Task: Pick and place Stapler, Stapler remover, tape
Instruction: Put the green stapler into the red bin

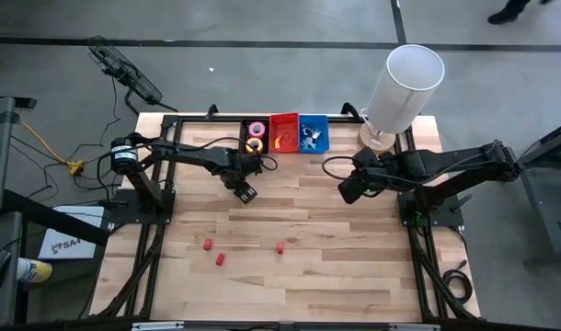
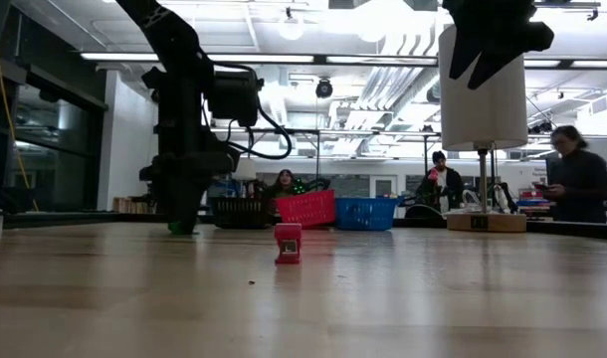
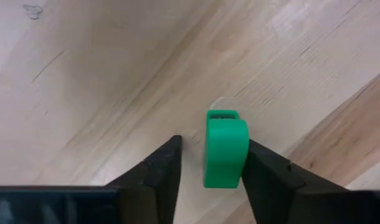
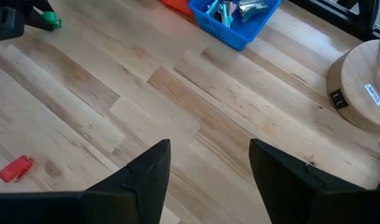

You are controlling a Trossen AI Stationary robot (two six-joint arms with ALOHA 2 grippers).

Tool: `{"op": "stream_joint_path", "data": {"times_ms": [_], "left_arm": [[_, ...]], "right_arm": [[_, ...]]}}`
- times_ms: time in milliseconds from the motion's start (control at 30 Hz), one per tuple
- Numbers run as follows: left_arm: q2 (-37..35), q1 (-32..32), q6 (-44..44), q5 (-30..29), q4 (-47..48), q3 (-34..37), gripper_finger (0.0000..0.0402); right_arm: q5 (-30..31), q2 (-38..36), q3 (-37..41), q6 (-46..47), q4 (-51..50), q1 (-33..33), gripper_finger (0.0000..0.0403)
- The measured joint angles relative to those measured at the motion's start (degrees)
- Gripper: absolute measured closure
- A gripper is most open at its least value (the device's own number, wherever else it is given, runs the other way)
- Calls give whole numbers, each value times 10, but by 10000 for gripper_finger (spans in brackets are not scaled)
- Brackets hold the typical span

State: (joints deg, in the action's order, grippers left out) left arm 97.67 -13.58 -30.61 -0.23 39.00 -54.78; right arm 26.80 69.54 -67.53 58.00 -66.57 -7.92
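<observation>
A small green stapler point(image 3: 226, 149) lies on the wooden table point(image 1: 308, 276), left of the middle. My left gripper point(image 3: 213, 143) points down over it, open, with one finger on each side; in the high view the gripper point(image 1: 246, 193) hides it. The low view shows the green stapler point(image 2: 181, 228) at the fingertips. My right gripper point(image 4: 209, 146) hangs open and empty above the table's right half point(image 1: 348, 191). Tape rolls point(image 1: 256, 135) lie in the black bin. Three small red staplers point(image 1: 220, 259) rest on the near part of the table. My left gripper has one finger point(image 3: 265, 174) right against one long side of the green stapler point(image 3: 245, 155). The other finger point(image 3: 168, 162) stands off the opposite side with a clear gap. The fingers come from above, pointing down. The stapler lies flat on the table.
At the far edge stand a black bin point(image 1: 246, 121), a red bin point(image 1: 283, 118) and a blue bin point(image 1: 325, 138) holding metal pieces. A white cylinder lamp point(image 1: 405, 83) on a round wooden base point(image 4: 364, 93) stands at the far right. People are in the room behind.
</observation>
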Motion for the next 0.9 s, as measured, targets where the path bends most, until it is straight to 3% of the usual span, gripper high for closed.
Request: {"op": "stream_joint_path", "data": {"times_ms": [400, 667, 900], "left_arm": [[0, 0, 18, 19, 3, 0, 326], [1, 0, 31, 43, 10, -4, 321], [3, 3, 63, 88, 46, -48, 328]], "right_arm": [[-2, 0, 0, 0, 0, 0, 194], [-6, 0, 0, -2, 1, 0, 194], [-8, 0, 0, -15, 5, 0, 194]]}}
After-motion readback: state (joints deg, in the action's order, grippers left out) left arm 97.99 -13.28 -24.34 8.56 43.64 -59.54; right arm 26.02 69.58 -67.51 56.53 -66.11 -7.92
